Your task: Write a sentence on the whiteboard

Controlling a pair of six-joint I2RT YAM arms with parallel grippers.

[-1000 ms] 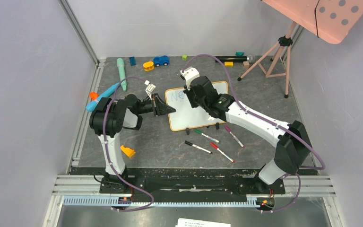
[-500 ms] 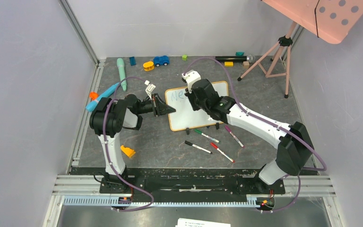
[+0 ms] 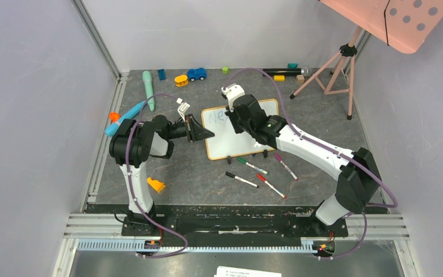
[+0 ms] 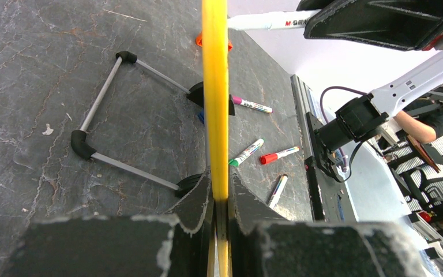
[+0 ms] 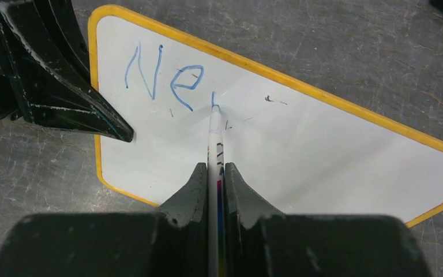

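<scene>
1. Whiteboard position. The whiteboard point(image 3: 233, 143) is propped at a slant on a stand on the dark slate table point(image 3: 196, 179), between the two arms. Its two black clip feet point(image 3: 229, 157) are on the long edge nearest the arm bases. In the left wrist view the yellow-orange frame is seen edge-on.

2. Left gripper point(image 4: 220, 186). It is at the left short edge of the whiteboard. The jaws are closed on the frame, one finger on each face of the board.

3. Right gripper point(image 5: 214, 171). It is over the far left area of the whiteboard. The jaws are clamped on a white-barrelled marker point(image 5: 213, 131). The marker tip touches the white surface.

4. Writing. The sentence point(image 5: 162, 78) so far reads "Ne" in thin blue strokes, near the far left corner of the whiteboard. A short blue stroke starts just right of the "e", at the marker tip. A few small dark specks lie further right on the white surface. The marker barrel carries black print that begins "M" and "G" in the left wrist view. The rest cannot be read.

5. Loose items. Four capped markers lie on the table just beside the near long edge of the whiteboard: green point(image 3: 251, 166), purple point(image 3: 286, 166), black point(image 3: 241, 179) and red point(image 3: 271, 186). Their barrel print is too small to read.
</scene>
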